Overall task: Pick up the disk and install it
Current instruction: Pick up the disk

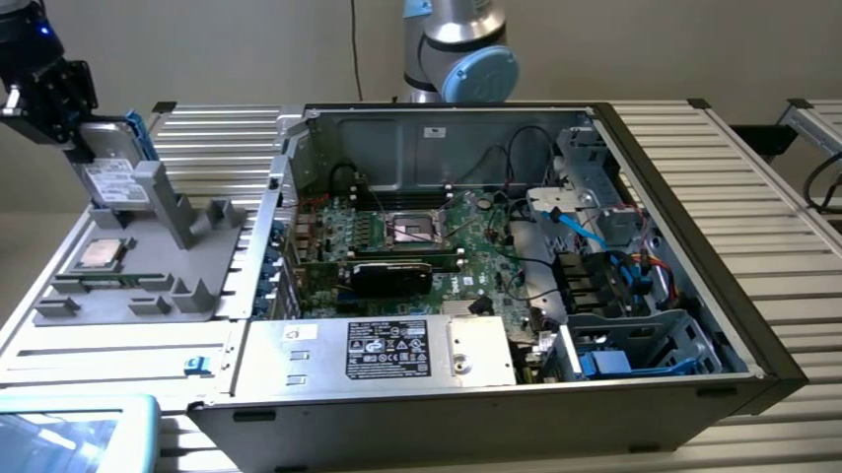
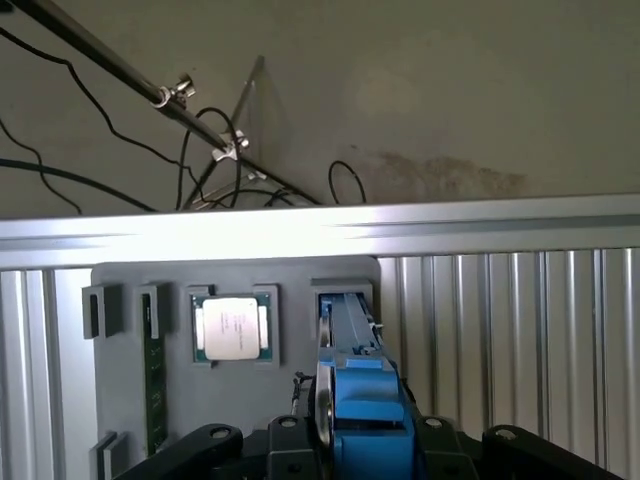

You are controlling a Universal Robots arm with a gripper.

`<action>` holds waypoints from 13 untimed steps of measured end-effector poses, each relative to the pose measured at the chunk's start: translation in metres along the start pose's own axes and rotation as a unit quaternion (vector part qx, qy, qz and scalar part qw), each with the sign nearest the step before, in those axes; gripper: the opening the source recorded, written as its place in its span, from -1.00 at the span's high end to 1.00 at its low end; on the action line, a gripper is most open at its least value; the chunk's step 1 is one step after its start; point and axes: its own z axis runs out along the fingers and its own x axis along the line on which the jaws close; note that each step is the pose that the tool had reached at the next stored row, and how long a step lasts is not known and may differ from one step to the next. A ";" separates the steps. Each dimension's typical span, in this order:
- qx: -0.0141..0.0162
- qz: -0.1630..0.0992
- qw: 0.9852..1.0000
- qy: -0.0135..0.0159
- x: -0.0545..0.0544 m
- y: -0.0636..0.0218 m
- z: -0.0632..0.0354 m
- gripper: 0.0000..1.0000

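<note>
Clamping disk (image 1: 116, 168) on edge in claw (image 1: 75, 133), long axis upright, at grey holder (image 1: 145, 268). Case (image 1: 394, 138) at 3 o'clock, exterior view.

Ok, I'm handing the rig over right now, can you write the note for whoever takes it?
The hand is shut on the disk, gripping its blue-framed upper edge.
Disk: upright at the grey holder on the exterior view's left, beside the open computer case; I cannot tell whether it is clear of its slot.
Done: disk grasped.
Left: the disk is not yet in the case; install outstanding.
</note>
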 end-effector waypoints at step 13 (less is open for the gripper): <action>0.001 0.000 1.000 0.000 0.001 -0.0004 -0.0277 0.25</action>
